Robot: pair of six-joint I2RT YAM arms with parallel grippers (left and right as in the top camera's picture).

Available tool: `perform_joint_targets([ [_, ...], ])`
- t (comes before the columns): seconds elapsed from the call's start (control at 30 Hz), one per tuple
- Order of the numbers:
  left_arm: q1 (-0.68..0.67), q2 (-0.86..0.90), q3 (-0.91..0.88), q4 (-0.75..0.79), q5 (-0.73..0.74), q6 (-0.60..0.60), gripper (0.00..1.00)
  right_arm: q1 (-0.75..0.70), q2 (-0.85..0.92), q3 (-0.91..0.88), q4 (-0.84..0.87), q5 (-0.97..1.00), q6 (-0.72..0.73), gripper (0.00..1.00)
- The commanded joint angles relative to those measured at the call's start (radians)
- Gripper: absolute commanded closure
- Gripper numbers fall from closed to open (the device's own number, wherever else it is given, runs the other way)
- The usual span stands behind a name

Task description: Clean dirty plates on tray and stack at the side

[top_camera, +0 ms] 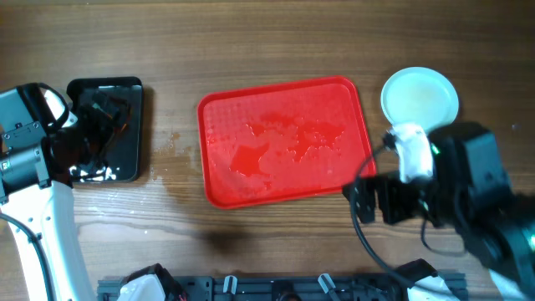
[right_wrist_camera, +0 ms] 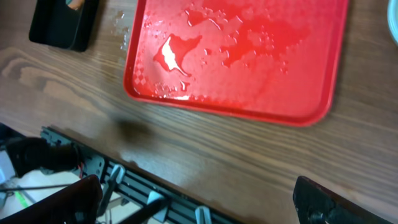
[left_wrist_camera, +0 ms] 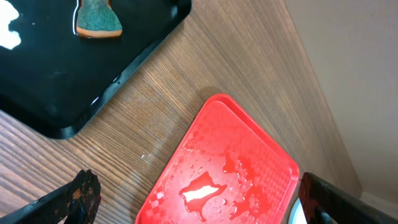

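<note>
- The left gripper (left_wrist_camera: 198,202) hangs over the small black tray (top_camera: 132,134) by the left edge of the worktop (top_camera: 276,42). Its jaws are spread wide with nothing in them, and a green-and-orange sponge (left_wrist_camera: 97,18) lies in that tray
- The red tray (top_camera: 221,113) sits mid-worktop with no plates on it, only puddles of water (top_camera: 251,159)
- The plates (top_camera: 420,96) lie off the tray, toward the far right corner of the worktop. From above they show as one pale round, so I cannot tell how many are stacked. The top face looks free of sauce
- They look thin, rigid and light, with a smooth glaze that is probably damp and therefore slippery. I would pinch the raised rim on the side nearest the arm, one finger under the lip and one over it, rather than press on the flat centre
- The right gripper (right_wrist_camera: 199,196) is near the right edge of the worktop, on the near side of the plates, with its jaws fully parted and empty
</note>
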Motion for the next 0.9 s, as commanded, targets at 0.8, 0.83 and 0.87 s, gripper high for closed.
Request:
perform_joint_targets([
  [0.8,0.001,-0.006,-0.003,0.000,0.016,0.008,0.00,0.003,-0.020,-0.010,-0.060,0.078,0.006,0.00],
  [0.83,0.001,-0.006,-0.003,0.000,0.016,0.008,0.00,0.003,-0.023,-0.013,-0.056,0.087,0.007,0.00],
  [0.87,0.001,-0.006,-0.003,0.000,0.015,0.008,0.00,0.003,-0.032,-0.017,-0.044,0.105,0.007,0.00],
])
